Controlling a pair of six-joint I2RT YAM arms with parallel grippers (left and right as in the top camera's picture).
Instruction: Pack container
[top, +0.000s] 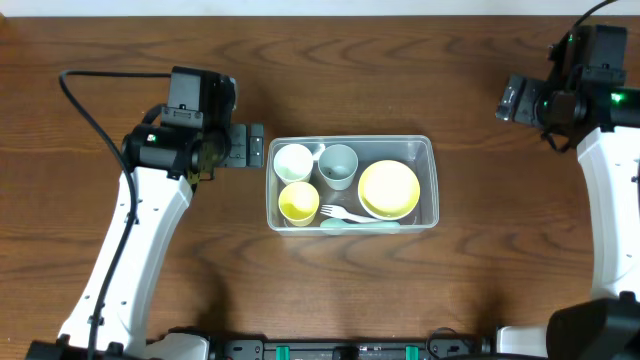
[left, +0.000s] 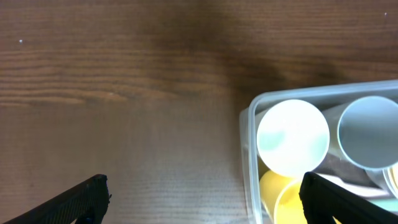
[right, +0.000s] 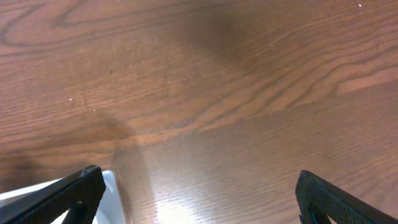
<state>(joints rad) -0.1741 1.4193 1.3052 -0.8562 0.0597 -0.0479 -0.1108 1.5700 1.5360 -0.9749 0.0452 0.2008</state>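
Note:
The container (top: 432, 170) is a clear tub at the table's middle. It holds a white cup (top: 293, 161), a grey-blue cup (top: 338, 165), a yellow cup (top: 298, 202), a yellow bowl (top: 388, 189), a white fork (top: 345, 213) and a pale green utensil (top: 365, 224). My left gripper (top: 256, 149) is open and empty, just left of the tub's left wall. In the left wrist view its jaws (left: 202, 196) straddle the container's rim (left: 247, 134), with the white cup (left: 292, 137), the grey-blue cup (left: 370, 130) and the yellow cup (left: 283, 196) in sight. My right gripper (top: 513, 101) is open and empty, far to the upper right.
The brown wooden table (top: 150, 50) is bare around the tub. In the right wrist view the open jaws (right: 199, 196) hang over bare wood, and a pale plastic edge (right: 115, 190) shows at the bottom left. The arms' bases stand at the front edge.

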